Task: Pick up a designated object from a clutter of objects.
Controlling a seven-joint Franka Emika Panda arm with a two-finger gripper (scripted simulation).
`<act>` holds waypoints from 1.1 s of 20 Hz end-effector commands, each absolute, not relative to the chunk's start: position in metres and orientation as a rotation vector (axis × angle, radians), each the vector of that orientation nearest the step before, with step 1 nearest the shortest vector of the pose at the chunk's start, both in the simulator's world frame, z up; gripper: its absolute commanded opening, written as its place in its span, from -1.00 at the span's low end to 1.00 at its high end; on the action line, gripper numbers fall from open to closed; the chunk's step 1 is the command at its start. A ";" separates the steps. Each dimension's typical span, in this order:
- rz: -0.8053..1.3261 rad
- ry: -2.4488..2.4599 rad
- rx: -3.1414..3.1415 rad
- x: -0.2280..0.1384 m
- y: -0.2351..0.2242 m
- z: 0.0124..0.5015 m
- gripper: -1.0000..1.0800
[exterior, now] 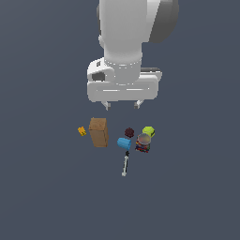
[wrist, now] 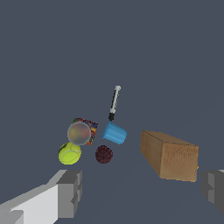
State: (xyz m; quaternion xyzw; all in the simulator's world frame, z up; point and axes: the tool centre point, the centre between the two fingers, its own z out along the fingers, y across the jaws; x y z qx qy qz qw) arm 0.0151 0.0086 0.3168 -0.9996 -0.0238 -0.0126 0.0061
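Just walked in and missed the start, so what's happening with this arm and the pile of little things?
Nothing is grasped yet. The pincer hangs open and empty above the clutter, holding none of the items. Below it lie a brown box, blue cylinder, dark red ball, grey-topped can, thin white stick and small orange piece. The lime ball, the thing to pick, sits right against the can, at the group's edge on the exterior view's right.

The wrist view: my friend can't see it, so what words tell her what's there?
Two grey fingers stand wide apart, holding nothing, above a small pile on a dark floor. The pile holds a yellow-green ball, a grey-topped can, a dark red ball, a blue cylinder, a white stick and a brown box.
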 end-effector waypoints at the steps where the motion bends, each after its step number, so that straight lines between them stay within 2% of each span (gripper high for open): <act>1: -0.037 -0.077 -3.129 0.015 0.010 0.314 0.92; 11: -0.029 -0.159 -3.139 0.013 0.037 0.270 0.92; 22: -0.014 -0.378 -3.134 -0.017 0.105 0.168 0.92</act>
